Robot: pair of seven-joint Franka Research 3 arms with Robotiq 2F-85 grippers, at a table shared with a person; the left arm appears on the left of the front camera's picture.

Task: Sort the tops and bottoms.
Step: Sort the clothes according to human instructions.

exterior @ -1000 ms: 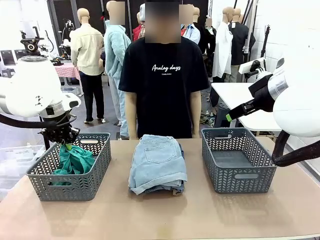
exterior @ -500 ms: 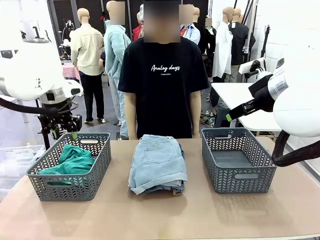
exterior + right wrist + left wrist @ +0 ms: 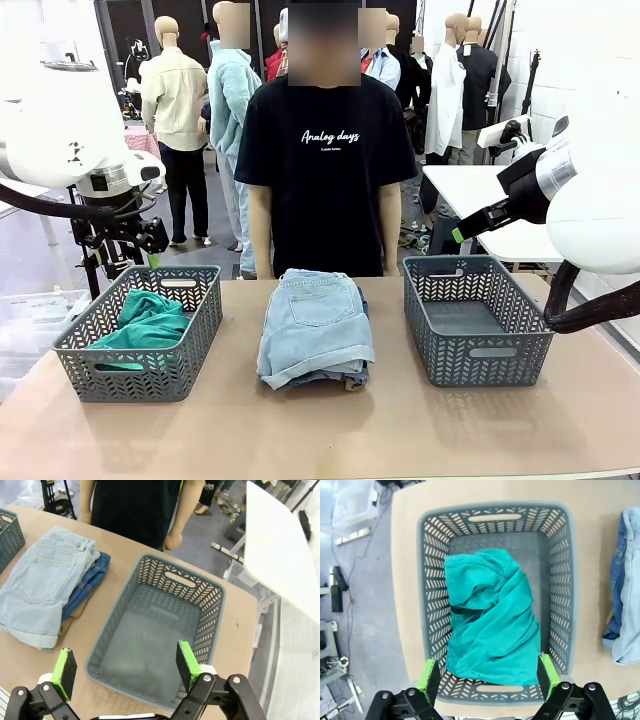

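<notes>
A teal-green top (image 3: pixel 143 320) lies crumpled in the left grey basket (image 3: pixel 195 330). My left gripper (image 3: pixel 145 240) hangs open above that basket, its green pads (image 3: pixel 429 679) wide apart over the teal top (image 3: pixel 490 615), holding nothing. The bottoms are stacked at the table's middle: a pale blue pair of denim shorts (image 3: pixel 312 325) on top, a darker pair (image 3: pixel 90 582) under it, and a tan edge of fabric (image 3: pixel 75 614) at the very bottom. My right gripper (image 3: pixel 126 669) is open above the right grey basket (image 3: pixel 200 625), which holds nothing.
A person in a black T-shirt (image 3: pixel 330 170) stands at the far edge behind the pile, hands down. A white table (image 3: pixel 470 190) stands beyond the right basket. The front strip of the tabletop (image 3: pixel 330 430) is bare.
My left gripper has opened and let go of the teal top, which dropped into the left basket. The left arm has risen. The right arm has not moved.
</notes>
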